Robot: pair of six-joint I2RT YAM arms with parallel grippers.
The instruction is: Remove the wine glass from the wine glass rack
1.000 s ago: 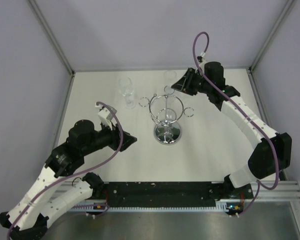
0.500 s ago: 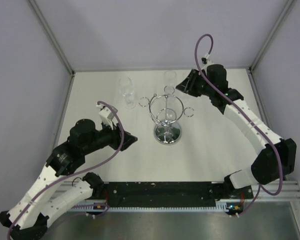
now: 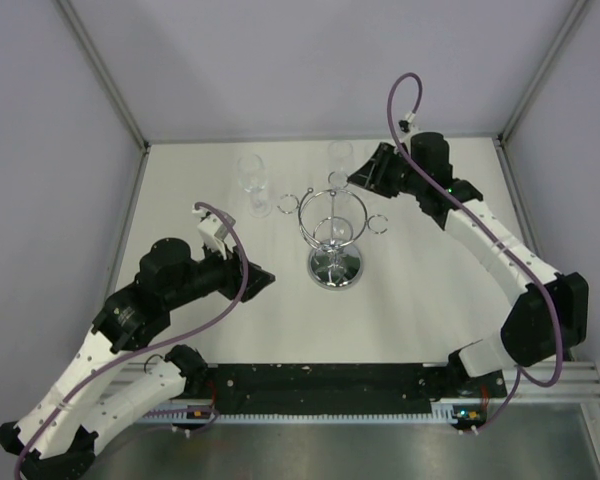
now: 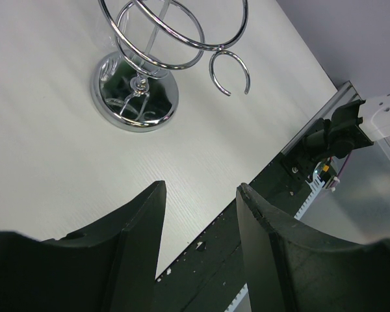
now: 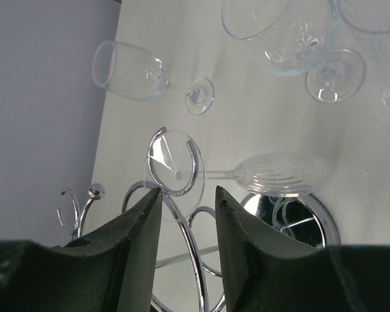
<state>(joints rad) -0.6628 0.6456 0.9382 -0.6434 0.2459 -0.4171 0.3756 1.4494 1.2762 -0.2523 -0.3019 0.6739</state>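
The chrome wine glass rack [image 3: 332, 215] stands mid-table on its round mirrored base [image 3: 335, 268]. A ribbed wine glass [image 5: 281, 174] hangs upside down from it, its foot [image 5: 175, 170] resting in one of the small rings. My right gripper [image 5: 187, 192] is open at the rack's far right side [image 3: 356, 178]. Its fingertips stop just short of the glass foot, on either side of a hoop wire, and touch nothing. My left gripper [image 4: 200, 190] is open and empty, high over the table to the left of the base [image 4: 135, 91].
A clear wine glass [image 3: 252, 185] stands at the back left of the rack and another [image 3: 338, 152] at the back behind it. The right wrist view shows several glasses [image 5: 127, 70] on the table beyond the rack. An empty ring [image 4: 229, 71] juts towards my left arm.
My right gripper has shifted slightly at the rack's far side and its jaws have spread a little wider. The left arm and the rack have not moved.
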